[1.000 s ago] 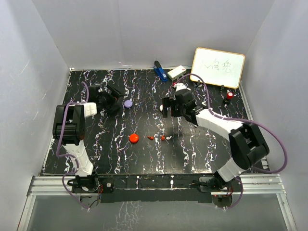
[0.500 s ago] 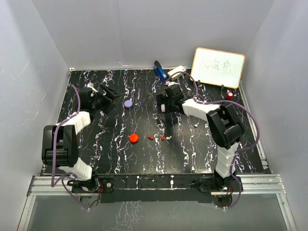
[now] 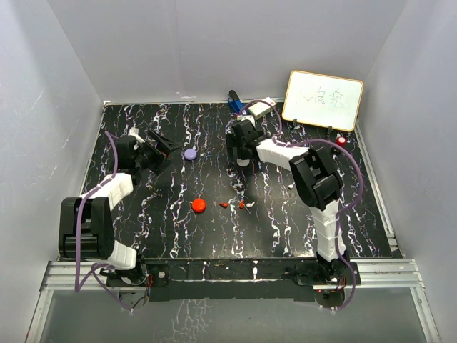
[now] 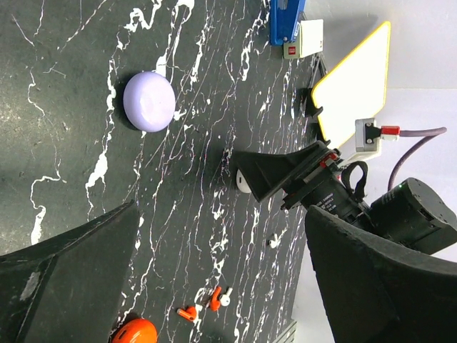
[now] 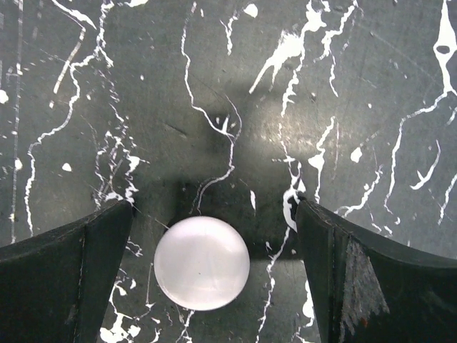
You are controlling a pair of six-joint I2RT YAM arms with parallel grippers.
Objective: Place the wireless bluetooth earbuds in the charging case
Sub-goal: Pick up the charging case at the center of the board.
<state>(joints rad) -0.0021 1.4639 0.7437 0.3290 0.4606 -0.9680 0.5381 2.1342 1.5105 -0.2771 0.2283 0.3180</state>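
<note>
**Bench stock: earbuds loose, cases shut, both tools open**

- Bench (image 3: 178, 236): black top with white veining, walled in white on three sides.
- Left tool (image 3: 166, 145): far-left part of the bench, jaws spread wide and holding nothing. In its wrist view the two dark fingers (image 4: 64, 279) frame the red case and red earbuds.
- Right tool (image 3: 239, 151): far-centre, jaws spread wide, gripping nothing. It is also seen from the left wrist (image 4: 285, 175).
- White case (image 5: 202, 263): round and domed, lying on the bench between the right tool's fingers (image 5: 371, 279), touching neither one.
- Purple case (image 3: 189, 153): round, shut, just beside the left tool on its right, apart from it.
- Red case (image 3: 199, 205): round, shut, nearer the arm bases, centre-left.
- Red earbuds (image 3: 234, 205): two tiny pieces lying loose on the bench just right of the red case, in none of the cases. The left wrist view shows a white earbud beside one (image 4: 226, 300).
- White earbuds (image 4: 272, 243): two tiny pieces, loose on the bench, one right beside the red pair, the other farther right.
- Whiteboard (image 3: 323, 100): yellow-framed, propped at the far-right corner.
- Blue object (image 3: 237, 104) and white box (image 3: 262, 107): side by side at the far edge.
- Red-capped marker (image 3: 341, 141): far right, below the whiteboard.
</note>
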